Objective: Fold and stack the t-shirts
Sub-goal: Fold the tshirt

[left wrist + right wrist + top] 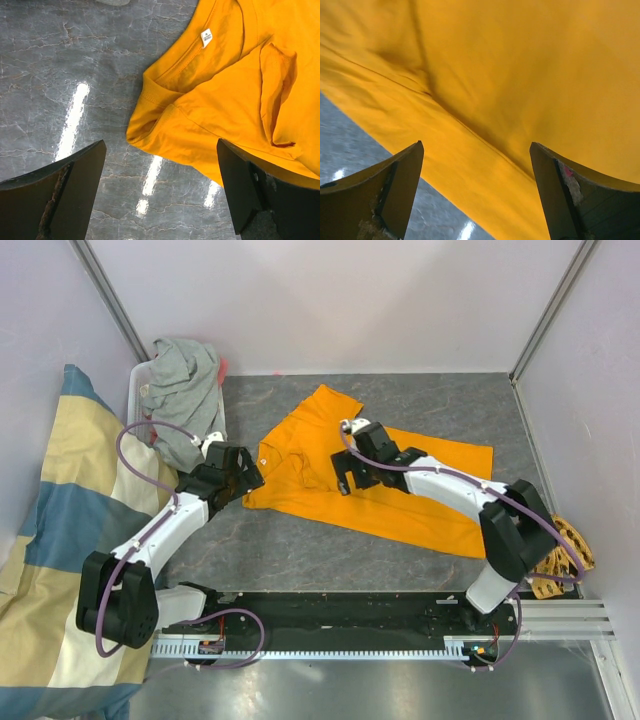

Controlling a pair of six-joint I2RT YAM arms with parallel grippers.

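Orange t-shirt (310,440) (230,90) (520,75): lies spread on the middle of the worktop, a little toward the right edge. Its neck points at the left edge and its hem at the right edge. One sleeve sticks out toward the far edge.
Surface of the orange t-shirt: mostly flat, with a raised crease near the shoulder in the left wrist view and a long soft fold in the right wrist view.
Neck label (206,37): small and white, showing inside the open collar.
Grey t-shirt (180,385): crumpled in a heap at the far left corner, in the white bin and spilling over it, well apart from the orange one.
Left gripper (248,480) (160,145): at the neck end of the orange t-shirt. Its fingers are spread wide and hold nothing. The shoulder edge of the shirt and bare worktop show between them.
Right gripper (348,478) (476,145): over the chest of the orange t-shirt. Its fingers are spread wide with orange fabric and a patch of bare worktop between them. Whether the tips touch the cloth cannot be told.
Worktop (300,540) (50,75) (345,145): dark grey with a marble pattern and glossy light streaks.
White bin (135,390): stands at the far left corner.
Cream-and-blue cloth (60,500): large, bunched along the left edge, reaching down to the near left corner.
Tan woven disc (572,540): at the right edge near the near corner, partly hidden behind the right arm.
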